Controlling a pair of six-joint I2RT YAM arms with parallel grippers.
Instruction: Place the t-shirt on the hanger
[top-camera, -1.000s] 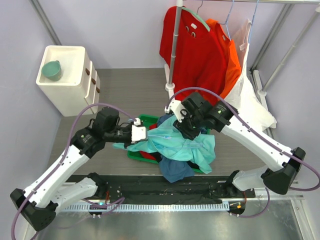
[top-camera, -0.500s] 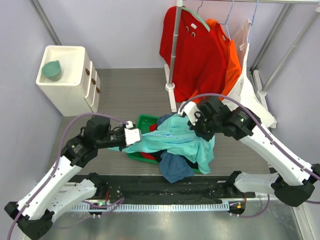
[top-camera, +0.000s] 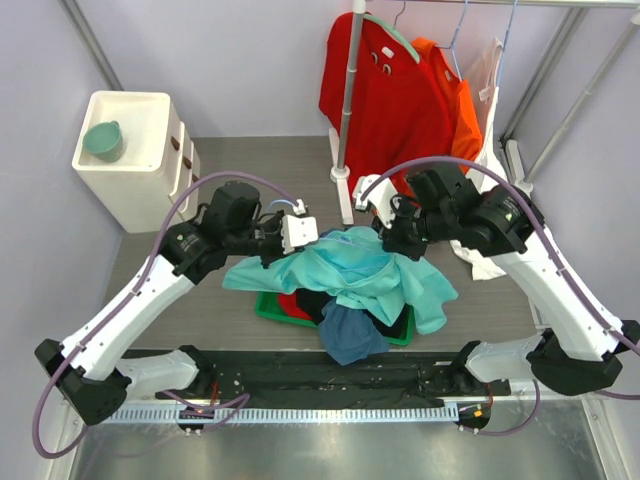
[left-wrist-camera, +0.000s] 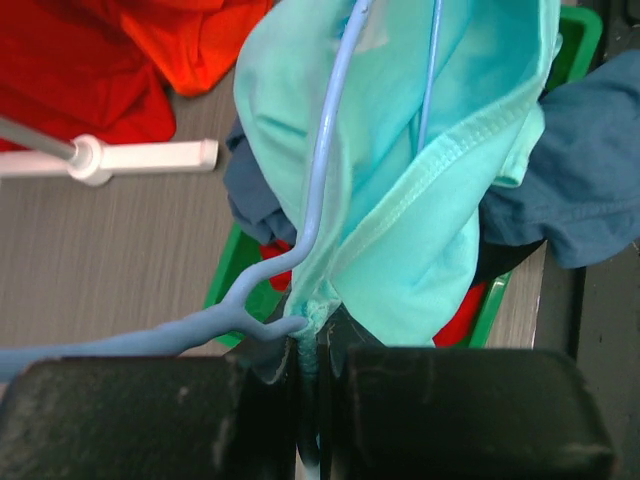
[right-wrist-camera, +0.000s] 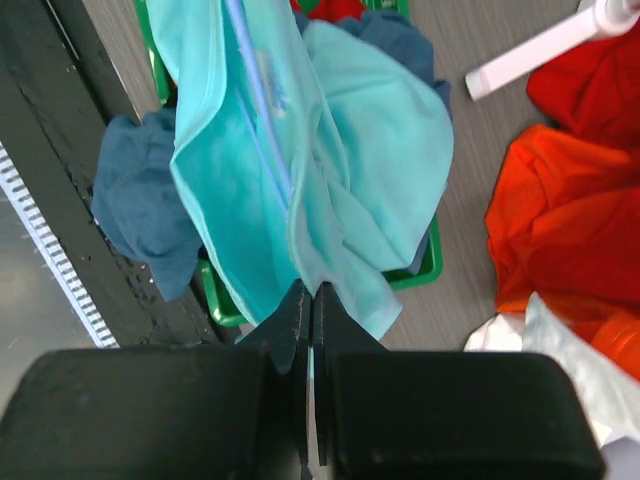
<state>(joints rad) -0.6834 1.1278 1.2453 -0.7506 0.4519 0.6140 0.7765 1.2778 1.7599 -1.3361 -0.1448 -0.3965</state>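
Note:
The light turquoise t-shirt (top-camera: 350, 272) hangs stretched between my two grippers above the green bin. My left gripper (top-camera: 303, 232) is shut on a bunched edge of the t-shirt (left-wrist-camera: 440, 200). The thin pale-blue hanger (left-wrist-camera: 325, 150) runs inside the cloth; its twisted neck lies against my left fingertips (left-wrist-camera: 312, 335) and its hook points left. My right gripper (top-camera: 386, 236) is shut on another edge of the t-shirt (right-wrist-camera: 370, 150). The hanger wire (right-wrist-camera: 262, 130) shows inside the folds in the right wrist view, above my right gripper (right-wrist-camera: 311, 300).
A green bin (top-camera: 268, 308) under the t-shirt holds a slate-blue garment (top-camera: 350, 335) and red cloth. Behind stand a rack pole (top-camera: 346, 110) with its white foot, a red shirt (top-camera: 385, 90), an orange shirt (top-camera: 462, 120) and a white garment (top-camera: 505, 215). A white cabinet (top-camera: 130, 150) stands at left.
Both grippers have moved farther from the bases and higher, lifting the t-shirt off the pile. The left gripper moved mainly toward the rack. The shirt now drapes wider over the bin.

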